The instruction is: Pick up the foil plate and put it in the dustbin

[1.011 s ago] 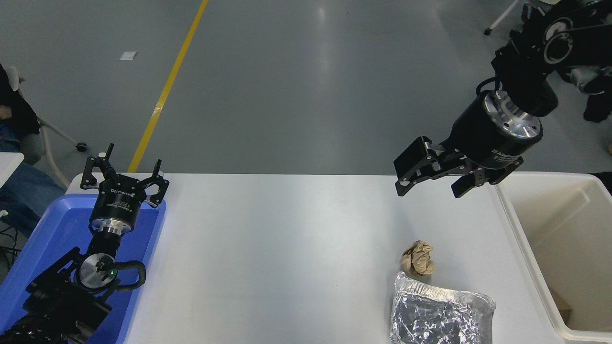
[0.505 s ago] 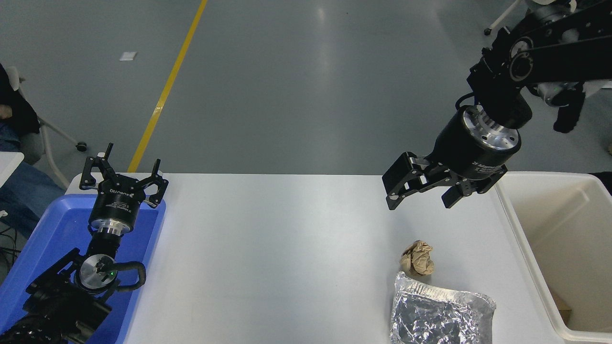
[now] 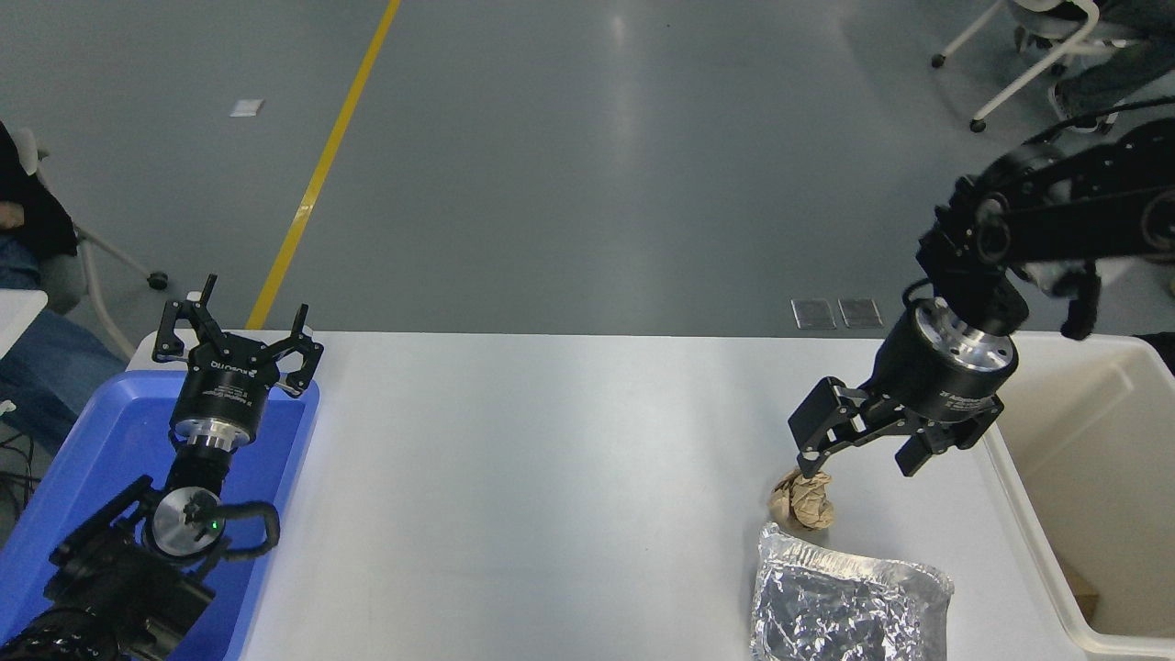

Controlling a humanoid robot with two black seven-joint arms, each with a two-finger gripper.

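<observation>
The foil plate [image 3: 844, 606], shiny crinkled silver, lies at the table's near right edge, partly cut off by the picture's bottom. The dustbin [image 3: 1019, 514], a large cream-white tub, stands at the table's right end. My right gripper [image 3: 858, 464] is open and empty, hanging above and just behind the foil plate; one fingertip is well above the brown paper ball, only overlapping it in the view. My left gripper [image 3: 239, 321] is open and parked over the blue tray at the lower left.
A small crumpled brown paper ball [image 3: 803, 500] sits just behind the foil plate. A blue plastic tray [image 3: 92, 459] lies under the left arm. A person's sleeve [image 3: 27, 211] shows at the far left, and a chair [image 3: 1037, 55] at the top right.
My right gripper has come down and toward me, from above the table's far edge to still high over the paper ball and foil plate. It stays open. The left arm has not moved.
</observation>
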